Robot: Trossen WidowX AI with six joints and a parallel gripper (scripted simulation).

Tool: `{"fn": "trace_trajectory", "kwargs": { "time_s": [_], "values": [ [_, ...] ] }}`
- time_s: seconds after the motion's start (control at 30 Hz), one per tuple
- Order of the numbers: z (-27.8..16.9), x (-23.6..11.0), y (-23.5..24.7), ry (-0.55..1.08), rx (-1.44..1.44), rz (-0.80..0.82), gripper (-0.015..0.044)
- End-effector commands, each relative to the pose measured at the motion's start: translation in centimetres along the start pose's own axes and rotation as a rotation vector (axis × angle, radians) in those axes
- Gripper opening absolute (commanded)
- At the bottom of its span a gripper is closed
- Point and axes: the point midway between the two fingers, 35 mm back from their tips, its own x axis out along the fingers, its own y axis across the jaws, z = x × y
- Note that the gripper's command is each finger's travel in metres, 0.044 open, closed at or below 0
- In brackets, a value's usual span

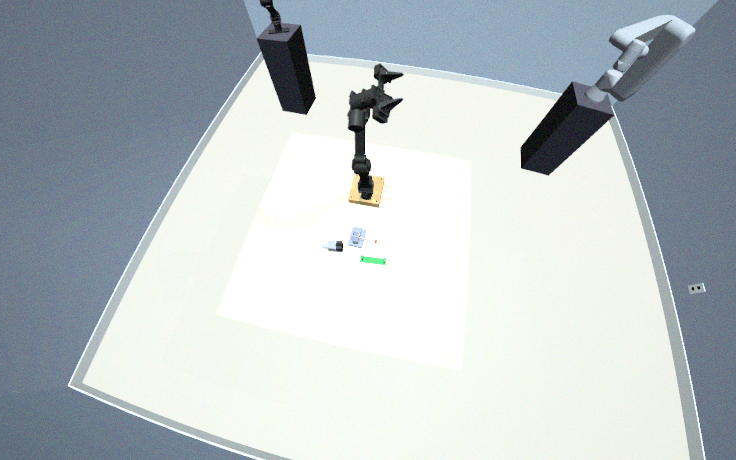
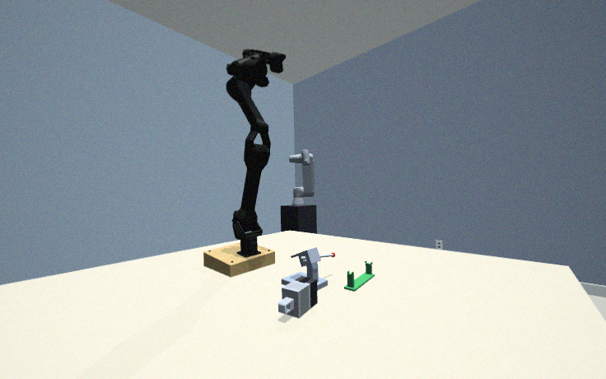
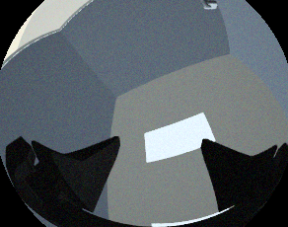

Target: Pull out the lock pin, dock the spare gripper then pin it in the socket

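Observation:
The grey mount [image 1: 357, 236] [image 2: 311, 264] stands on the table in front of the arm's base. Its lock pin with a red knob [image 1: 375, 241] [image 2: 333, 255] sticks out of the socket to one side. The spare gripper [image 1: 334, 245] [image 2: 298, 297], grey with a dark band, lies on the table beside the mount. My gripper [image 1: 395, 88] [image 2: 278, 59] [image 3: 161, 142] is open and empty. It is raised high above the base, far from all of these. The wrist view shows only walls and ceiling between the two dark fingers.
A green cradle [image 1: 373, 260] [image 2: 359, 280] lies on the table near the mount. The arm stands on a wooden base plate [image 1: 378, 194] [image 2: 239, 264]. Two dark pedestals [image 1: 286, 65] [image 1: 565, 128] [image 2: 298, 217] with other arms stand at the table's far edge.

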Motion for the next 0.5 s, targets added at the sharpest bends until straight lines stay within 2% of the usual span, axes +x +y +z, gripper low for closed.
{"fn": "trace_trajectory", "kwargs": {
  "time_s": [0.0,0.1,0.27,0.47],
  "values": [
    [0.0,0.0,-0.2,-0.001,-0.006,-0.007,0.0374],
    [0.3,-0.6,-2.7,-0.002,-0.085,-0.111,0.03],
    [0.4,-3.0,-8.0,0.036,-0.241,-0.337,0.03],
    [-0.3,-7.6,-13.5,0.152,-0.4,-0.604,0.03]
  ]
}}
